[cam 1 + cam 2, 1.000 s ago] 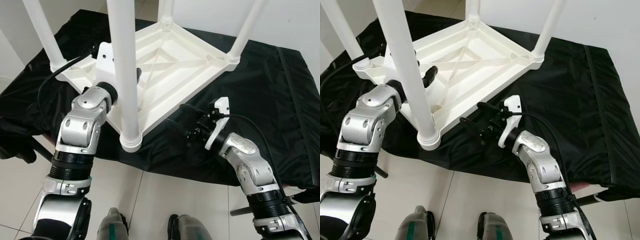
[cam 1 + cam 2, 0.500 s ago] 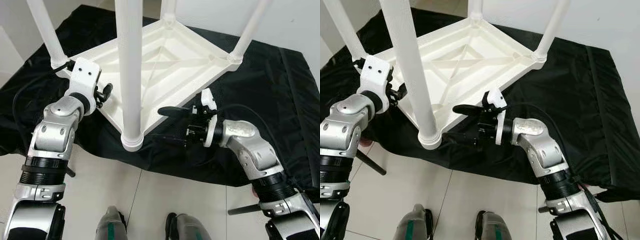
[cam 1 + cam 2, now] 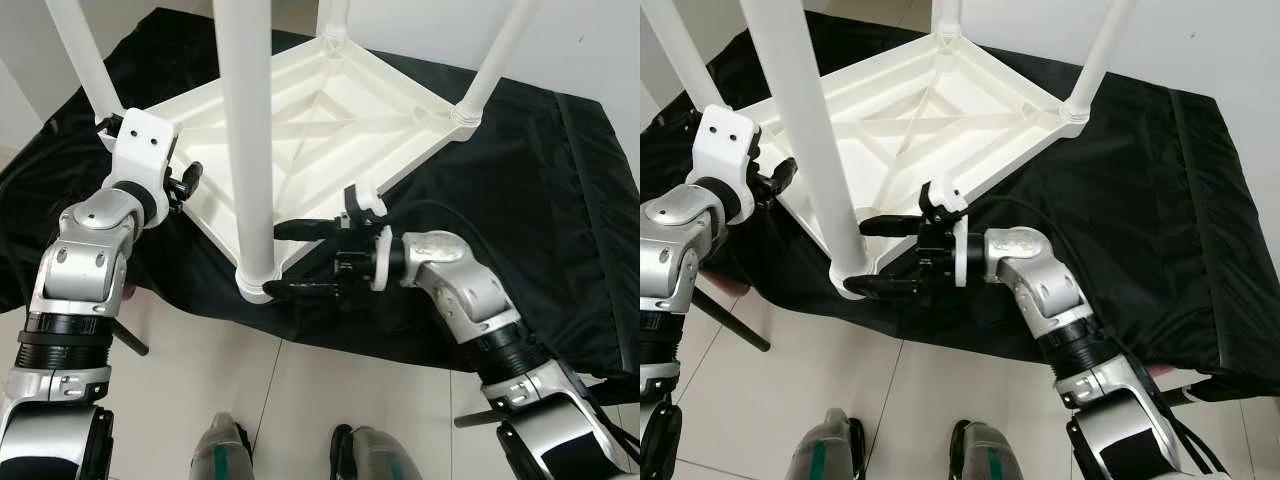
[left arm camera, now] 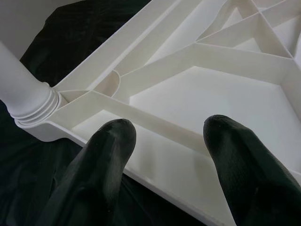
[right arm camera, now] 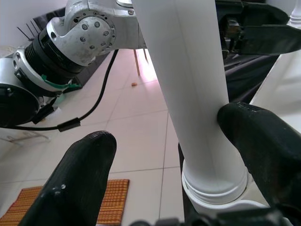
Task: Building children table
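A white plastic children's table point(image 3: 345, 135) lies upside down on a black cloth, its legs pointing up. The nearest leg point(image 3: 245, 150) stands in the corner socket point(image 3: 254, 283) at the front edge. My right gripper point(image 3: 292, 260) is open and straddles the base of that leg, one finger above the corner and one below. In the right wrist view the leg point(image 5: 188, 89) stands between the two fingers, and one fingertip point(image 5: 256, 136) is close against it. My left gripper point(image 3: 186, 184) is open at the table's left rim point(image 4: 155, 129), holding nothing.
The black cloth point(image 3: 520, 210) covers a low surface whose front edge runs just under the near table corner. Pale floor tiles point(image 3: 300, 400) and my feet point(image 3: 225, 450) lie below. A dark rod point(image 3: 128, 338) sticks out at the left. A white wall stands behind.
My right gripper has slid left along the front edge and now brackets the base of the near leg. My left gripper has drawn back from inside the frame to its left rim.
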You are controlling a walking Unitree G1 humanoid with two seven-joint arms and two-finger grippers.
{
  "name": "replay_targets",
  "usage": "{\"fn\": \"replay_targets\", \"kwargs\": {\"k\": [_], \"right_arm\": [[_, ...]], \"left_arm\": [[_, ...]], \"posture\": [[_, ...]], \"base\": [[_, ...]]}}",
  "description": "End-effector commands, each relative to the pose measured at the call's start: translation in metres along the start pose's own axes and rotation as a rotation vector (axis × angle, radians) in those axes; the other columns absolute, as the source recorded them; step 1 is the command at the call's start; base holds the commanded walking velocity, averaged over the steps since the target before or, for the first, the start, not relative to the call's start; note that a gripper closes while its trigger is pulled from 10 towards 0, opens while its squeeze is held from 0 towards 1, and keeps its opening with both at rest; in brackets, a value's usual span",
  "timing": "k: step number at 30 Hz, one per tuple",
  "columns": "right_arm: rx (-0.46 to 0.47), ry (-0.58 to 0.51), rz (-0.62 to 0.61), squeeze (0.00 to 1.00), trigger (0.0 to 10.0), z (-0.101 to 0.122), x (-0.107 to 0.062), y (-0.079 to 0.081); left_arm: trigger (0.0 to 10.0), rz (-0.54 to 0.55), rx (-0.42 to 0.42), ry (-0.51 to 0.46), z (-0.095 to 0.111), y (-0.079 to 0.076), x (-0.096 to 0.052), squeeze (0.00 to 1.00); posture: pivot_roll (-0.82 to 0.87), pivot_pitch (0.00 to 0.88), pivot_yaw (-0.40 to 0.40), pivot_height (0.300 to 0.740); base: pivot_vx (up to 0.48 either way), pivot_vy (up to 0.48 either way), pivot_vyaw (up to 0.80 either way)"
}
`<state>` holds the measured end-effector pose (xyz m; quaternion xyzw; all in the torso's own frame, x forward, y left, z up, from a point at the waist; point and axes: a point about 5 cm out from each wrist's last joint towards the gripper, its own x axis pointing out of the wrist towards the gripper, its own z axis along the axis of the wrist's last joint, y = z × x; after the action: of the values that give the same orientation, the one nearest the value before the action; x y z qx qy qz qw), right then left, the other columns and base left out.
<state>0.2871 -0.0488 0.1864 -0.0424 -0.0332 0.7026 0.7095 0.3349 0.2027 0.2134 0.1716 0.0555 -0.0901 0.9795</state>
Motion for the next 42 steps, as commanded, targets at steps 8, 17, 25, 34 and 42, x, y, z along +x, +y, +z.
{"fn": "replay_targets", "kwargs": {"k": [8,17,25,34,42], "right_arm": [[0.018,-0.027,0.039,0.00,10.0,-0.004,0.036,0.001],[0.068,-0.128,-0.179,0.00,10.0,-0.006,0.076,-0.003],[0.090,-0.133,-0.208,0.00,10.0,-0.010,0.085,-0.003],[0.093,-0.164,-0.381,0.00,0.0,-0.011,0.062,-0.019],[0.045,-0.170,-0.531,0.00,0.0,-0.006,0.010,-0.035]], "left_arm": [[10.0,0.022,-0.004,0.019,-0.003,0.004,-0.001,0.00],[10.0,0.034,-0.019,0.017,-0.003,0.004,-0.002,0.00],[10.0,0.037,-0.020,0.018,-0.002,0.006,-0.002,0.00],[10.0,0.045,-0.023,0.015,-0.002,0.007,-0.003,0.00],[10.0,0.043,-0.030,0.016,-0.003,0.008,-0.002,0.00]], "posture": [[0.06,0.110,-0.062,0.740],[0.06,0.108,-0.063,0.740],[0.06,0.108,-0.056,0.740],[0.05,0.106,-0.060,0.740],[0.03,0.104,-0.050,0.740]], "base": [[0.000,0.000,0.00],[0.000,0.000,0.00],[0.000,0.000,0.00],[0.000,0.000,0.00],[0.000,0.000,0.00]]}}
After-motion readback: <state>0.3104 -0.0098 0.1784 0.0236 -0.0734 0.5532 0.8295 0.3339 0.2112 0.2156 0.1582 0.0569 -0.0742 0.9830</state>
